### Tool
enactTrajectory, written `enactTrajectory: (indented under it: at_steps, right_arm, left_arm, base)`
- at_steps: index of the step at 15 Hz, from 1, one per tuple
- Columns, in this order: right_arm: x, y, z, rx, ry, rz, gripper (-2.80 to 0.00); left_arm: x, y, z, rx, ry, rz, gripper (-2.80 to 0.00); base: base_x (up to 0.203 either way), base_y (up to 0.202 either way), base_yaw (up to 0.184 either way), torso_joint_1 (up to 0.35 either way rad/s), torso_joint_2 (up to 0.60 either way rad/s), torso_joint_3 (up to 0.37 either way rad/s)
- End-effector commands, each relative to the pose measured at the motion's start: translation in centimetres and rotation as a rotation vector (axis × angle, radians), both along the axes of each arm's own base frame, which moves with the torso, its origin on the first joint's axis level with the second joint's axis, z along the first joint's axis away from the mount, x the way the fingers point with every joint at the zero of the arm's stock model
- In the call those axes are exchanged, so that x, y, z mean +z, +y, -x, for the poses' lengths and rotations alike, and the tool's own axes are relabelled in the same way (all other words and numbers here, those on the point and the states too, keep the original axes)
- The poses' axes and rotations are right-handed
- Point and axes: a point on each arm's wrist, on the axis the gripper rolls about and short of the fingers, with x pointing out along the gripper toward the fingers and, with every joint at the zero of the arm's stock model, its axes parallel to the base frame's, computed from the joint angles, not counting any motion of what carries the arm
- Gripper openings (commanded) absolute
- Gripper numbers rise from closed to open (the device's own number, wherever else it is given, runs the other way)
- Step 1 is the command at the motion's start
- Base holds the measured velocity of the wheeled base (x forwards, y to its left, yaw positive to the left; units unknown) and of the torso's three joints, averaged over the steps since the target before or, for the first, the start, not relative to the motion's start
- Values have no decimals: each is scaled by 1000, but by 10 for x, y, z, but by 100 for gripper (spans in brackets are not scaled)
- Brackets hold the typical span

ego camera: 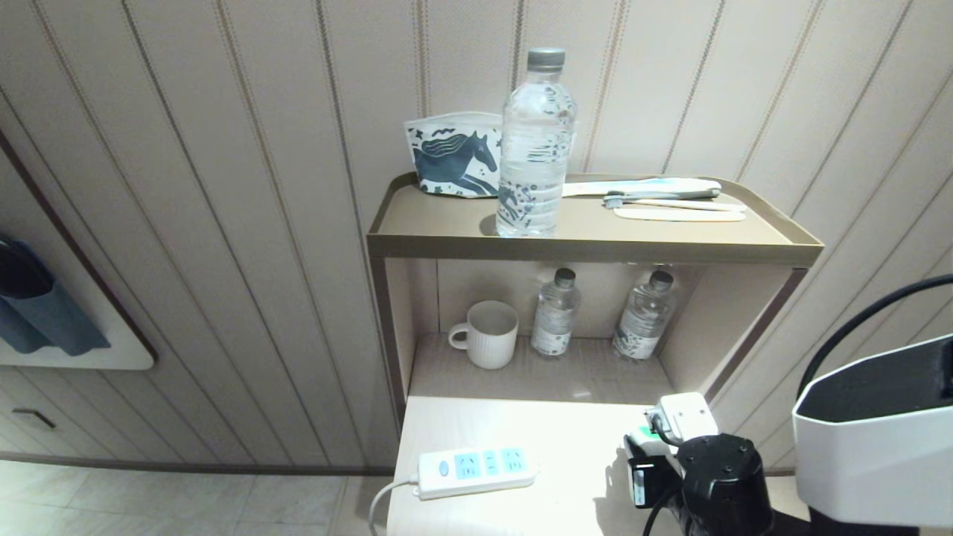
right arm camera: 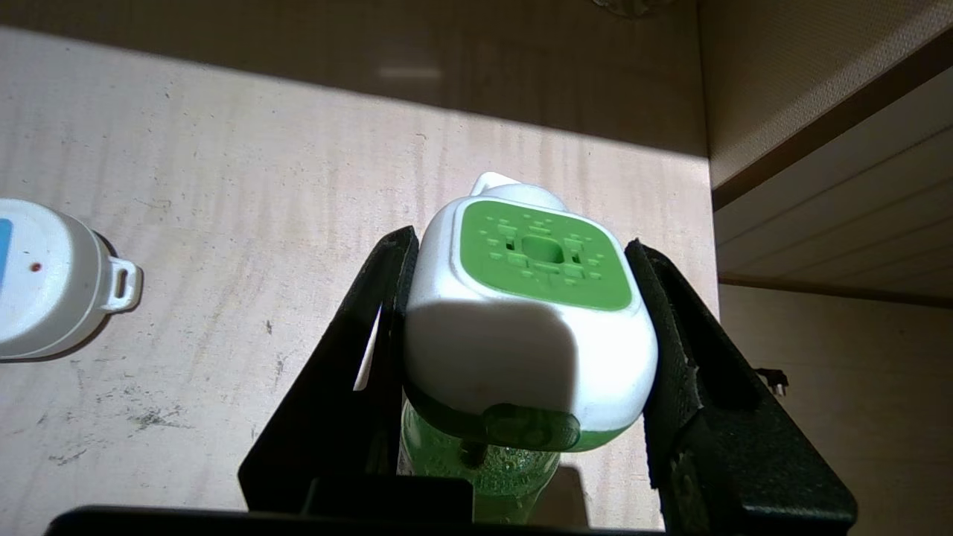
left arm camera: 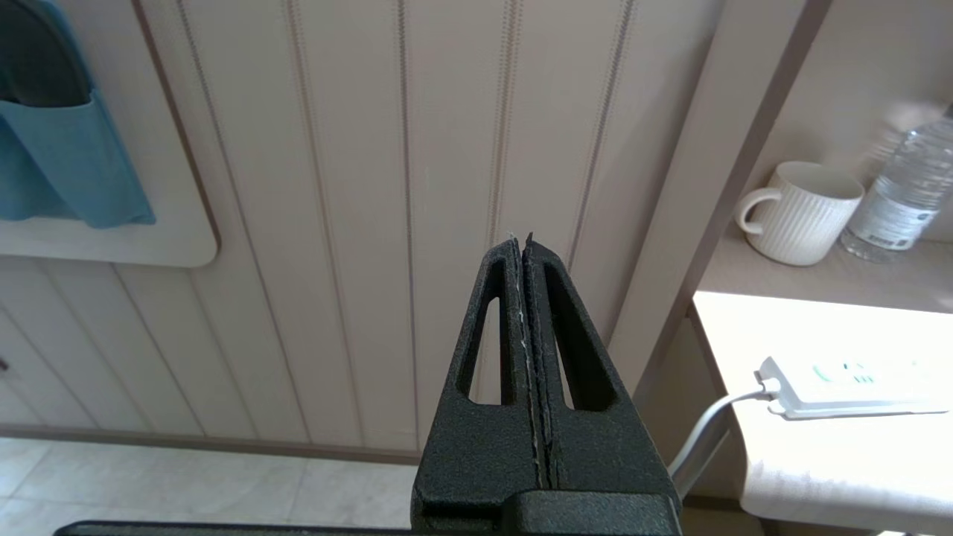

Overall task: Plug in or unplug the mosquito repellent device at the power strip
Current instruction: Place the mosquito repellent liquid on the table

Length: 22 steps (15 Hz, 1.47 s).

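Two black fingers of the right gripper (right arm camera: 521, 327) clamp the mosquito repellent device (right arm camera: 532, 320) over the near right of the desk (ego camera: 566, 439). Left of it lies the power strip (ego camera: 476, 470), well apart. Off the desk's left edge, the left gripper (left arm camera: 525, 246) is pressed together. Farther back stands a mug (ego camera: 488, 333).

Head view: mosquito repellent device (ego camera: 649, 434) largely hidden behind the right claw (ego camera: 646, 454); power strip (ego camera: 476, 471) cord leaves the bottom edge. Right wrist view: strip cut off at left.
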Motion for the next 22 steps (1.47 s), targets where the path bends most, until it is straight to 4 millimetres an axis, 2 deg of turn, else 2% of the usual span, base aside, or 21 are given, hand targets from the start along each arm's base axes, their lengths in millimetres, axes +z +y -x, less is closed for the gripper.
enactTrajectory:
  at_steps: [1,4,8,13,16,22]
  right_arm:
    - [-10,7,-4,-1,-5,4,-280]
    - [-12,13,-19,-22,-39,-17,-280]
    - [-13,26,-43,-155,-134,-13,-280]
    - [-37,33,-73,-293,-172,21,-280]
    - [-53,36,-83,-343,-172,64,-280]
    - [-45,38,-92,-350,-205,51,-280]
  left_arm:
    - [0,0,0,-1,1,1,-280]
    - [0,0,0,0,-1,1,-280]
    - [0,0,0,0,0,1,-280]
    - [0,0,0,0,0,1,-280]
    - [0,0,0,0,-1,1,-280]
    - [0,0,0,0,1,1,-280]
  base:
    - [0,0,0,0,0,0]
    - [0,0,0,0,0,0]
    - [0,0,0,0,0,0]
    - [0,0,0,0,0,0]
    - [0,0,0,0,0,0]
    - [0,0,0,0,0,0]
